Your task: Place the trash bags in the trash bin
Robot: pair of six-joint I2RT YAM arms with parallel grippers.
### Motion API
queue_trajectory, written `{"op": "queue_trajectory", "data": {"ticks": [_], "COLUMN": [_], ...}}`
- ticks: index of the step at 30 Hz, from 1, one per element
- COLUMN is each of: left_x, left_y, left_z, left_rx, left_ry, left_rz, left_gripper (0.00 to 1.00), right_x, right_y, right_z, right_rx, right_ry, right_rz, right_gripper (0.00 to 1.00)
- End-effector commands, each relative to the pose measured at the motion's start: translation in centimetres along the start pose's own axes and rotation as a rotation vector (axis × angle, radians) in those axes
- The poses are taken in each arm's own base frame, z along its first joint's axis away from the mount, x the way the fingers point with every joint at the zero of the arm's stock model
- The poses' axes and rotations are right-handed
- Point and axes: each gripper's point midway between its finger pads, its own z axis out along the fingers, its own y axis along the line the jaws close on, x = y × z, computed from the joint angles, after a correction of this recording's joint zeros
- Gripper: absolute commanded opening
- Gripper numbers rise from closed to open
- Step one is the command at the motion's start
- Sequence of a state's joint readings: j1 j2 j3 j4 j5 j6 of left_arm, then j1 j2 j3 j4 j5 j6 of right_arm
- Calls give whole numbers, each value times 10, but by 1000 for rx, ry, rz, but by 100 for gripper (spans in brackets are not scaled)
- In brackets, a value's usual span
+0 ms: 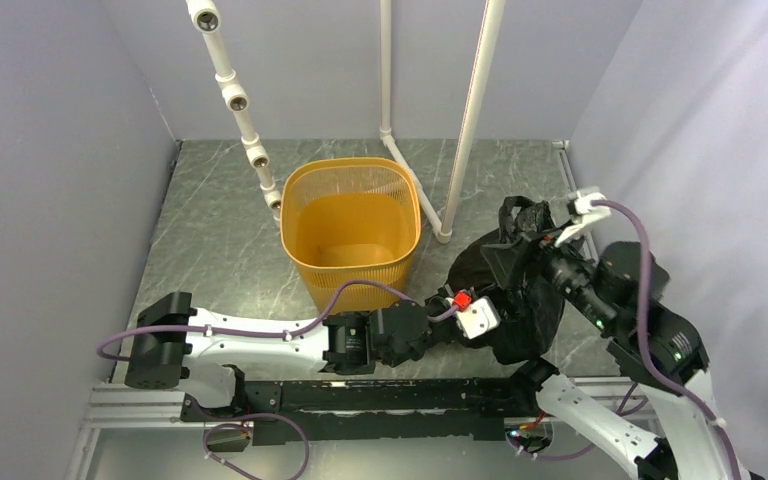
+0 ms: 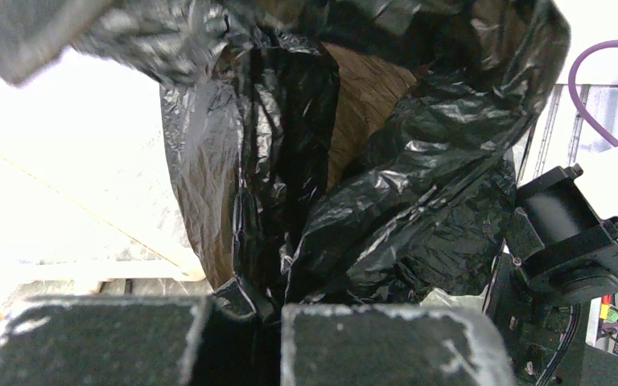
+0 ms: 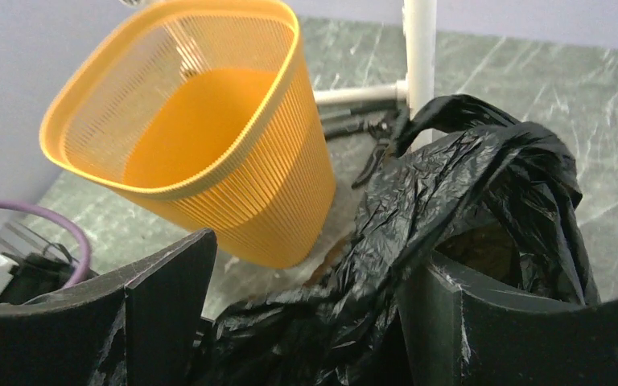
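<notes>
Black crinkled plastic, the trash bag (image 1: 520,300), hung from the left gripper above the grey marbled table (image 1: 220,230). It was just to the right of the trash bin (image 1: 352,272) and not inside it. The bin was yellow-orange, with fine slits in its walls. It stood upright with its mouth open to the top, and its orange bottom was visible.

The left gripper (image 2: 245,338) reached across from the left, well above the table. Its two fingers were pressed together on a fold at the near edge of the bag, so the thin film was pinched between them.

The right gripper (image 3: 310,265) was at the right side of the bag, with its fingers standing wide apart. Crumpled film lay between them, but they were not squeezing it. Behind the bin and the bag stood white pipes (image 1: 470,110).
</notes>
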State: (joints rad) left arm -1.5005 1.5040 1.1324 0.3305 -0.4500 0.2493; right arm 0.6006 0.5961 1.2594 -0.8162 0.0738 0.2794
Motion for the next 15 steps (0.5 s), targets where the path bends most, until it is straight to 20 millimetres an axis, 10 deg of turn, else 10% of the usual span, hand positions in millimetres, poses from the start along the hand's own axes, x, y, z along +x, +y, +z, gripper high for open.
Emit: {"op": "queue_trajectory", "data": {"ticks": [1,15], "left_x": [-4,-2], "left_y": [4,4], "left_z": [0,-7], "left_rx": [-29,-21], "left_ry": [-20,-26], "left_rz": [-8,39], "left_gripper": [2,3], "right_x": [14,14], "right_y": [-7,-23], "right_z": [14,24], "right_rx": [51,165], "right_ry": [95,110], "right_rz": [-10,31], "right_gripper": [83,76]}}
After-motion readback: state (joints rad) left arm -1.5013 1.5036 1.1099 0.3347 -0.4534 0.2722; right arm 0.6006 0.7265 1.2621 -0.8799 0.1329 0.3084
